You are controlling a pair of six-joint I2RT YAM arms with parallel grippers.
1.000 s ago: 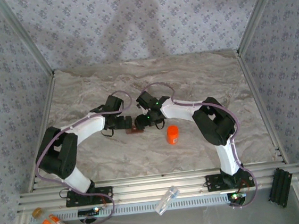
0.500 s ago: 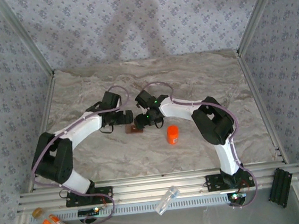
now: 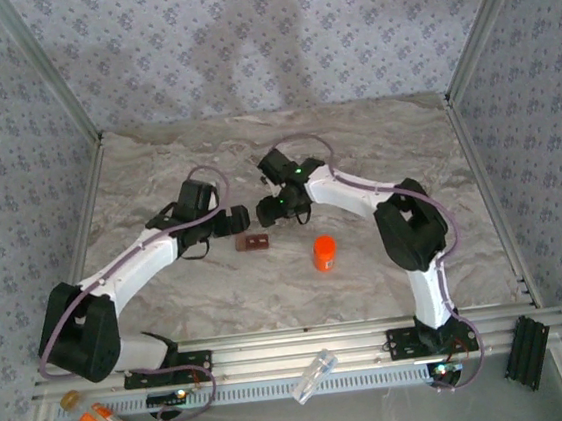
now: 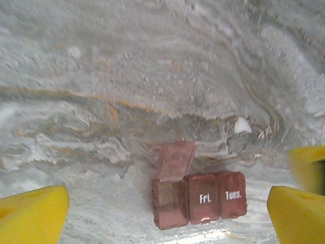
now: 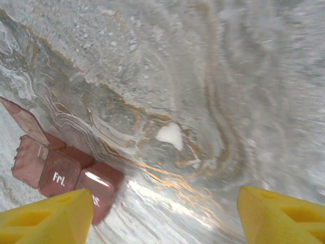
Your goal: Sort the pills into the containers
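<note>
Starting at the left, the left tool [image 3: 234, 218] hangs released over the marbled grey counter [image 3: 156, 173], its yellow fingers [image 4: 31, 212] spread wide with nothing between them. Bare counter lies open to this tool's left and beyond it, as far as the patterned fabric walls [image 3: 13, 148].

The small dark red-brown plastic pill box [image 3: 256, 241] lies flat on the counter just right of this tool, a little nearer the arm bases and apart from both fingers. In the left wrist view its leftmost lid stands open, while the lids marked "Fri." and "Tues." are shut. A small white patch of marbling shows on the counter just past the box.

The right tool [image 3: 269, 210] hovers just right of the left one, its jaws likewise apart and empty. The box lies to its left on the near side, and the white patch lies ahead, midway between its fingers. An orange plastic cylinder [image 3: 325, 252] stands upright near this tool's right, apart from the box, with open counter beyond it.
</note>
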